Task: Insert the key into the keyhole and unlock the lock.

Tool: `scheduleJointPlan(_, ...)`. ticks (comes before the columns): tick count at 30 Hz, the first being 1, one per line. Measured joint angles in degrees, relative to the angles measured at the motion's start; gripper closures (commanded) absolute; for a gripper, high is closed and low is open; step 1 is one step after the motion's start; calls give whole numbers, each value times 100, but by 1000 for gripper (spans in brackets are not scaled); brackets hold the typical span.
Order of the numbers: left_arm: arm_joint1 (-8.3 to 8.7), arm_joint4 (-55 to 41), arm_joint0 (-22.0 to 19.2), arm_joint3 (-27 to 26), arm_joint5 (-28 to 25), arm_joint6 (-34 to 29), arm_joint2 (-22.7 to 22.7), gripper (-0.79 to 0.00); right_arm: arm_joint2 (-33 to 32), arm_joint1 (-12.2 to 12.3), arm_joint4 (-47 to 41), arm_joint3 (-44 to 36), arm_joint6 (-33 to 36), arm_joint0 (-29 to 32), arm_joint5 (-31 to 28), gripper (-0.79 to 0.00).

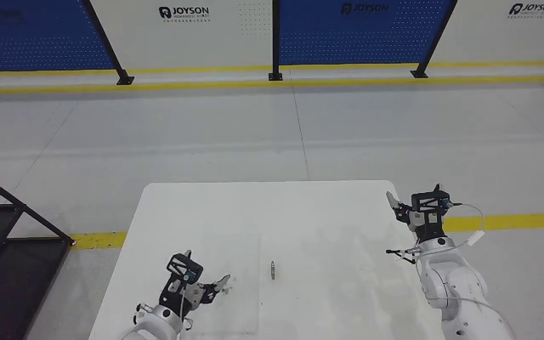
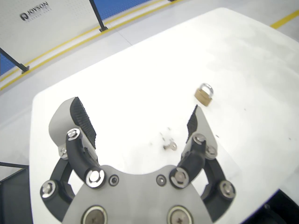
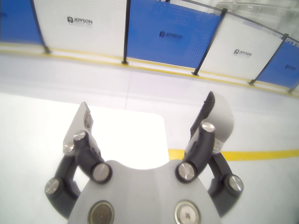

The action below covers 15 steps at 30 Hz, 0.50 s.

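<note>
Left gripper [image 2: 136,108] hangs spread and empty over the key [image 2: 171,146] on the table [image 2: 140,71]; lock [image 2: 204,95] lies near, untouched; right gripper [image 3: 147,103], also spread, hovers at the table's edge; grasping, inserting and turning all seem left.

- Small brass padlock with a silver shackle [image 2: 204,94]: its keyhole cannot be made out. In the top view it is a thin sliver, toward 6 o'clock from the table's middle.
- Small silver metal key [image 2: 171,146]: blurred, so its teeth are unreadable.
- White rectangular table [image 1: 340,212]: its 6 o'clock edge is cut off by the top view's border.
</note>
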State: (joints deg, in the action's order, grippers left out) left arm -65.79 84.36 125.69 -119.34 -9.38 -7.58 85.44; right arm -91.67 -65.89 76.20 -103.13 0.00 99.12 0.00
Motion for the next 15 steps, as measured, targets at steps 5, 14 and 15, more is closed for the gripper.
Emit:
scheduleJointPlan(5,-39,-339,-235,-5,53,-977,-393,-785,0,0,0,0,0,0,0,-785)
scheduleJointPlan(14,-128,202,-1107,437,636,-2450,-1181,-739,0,0,0,0,0,0,0,-785)
scheduleJointPlan(15,-134,240,-1143,457,639,-2528,-1247,-742,0,0,0,0,0,0,0,-785)
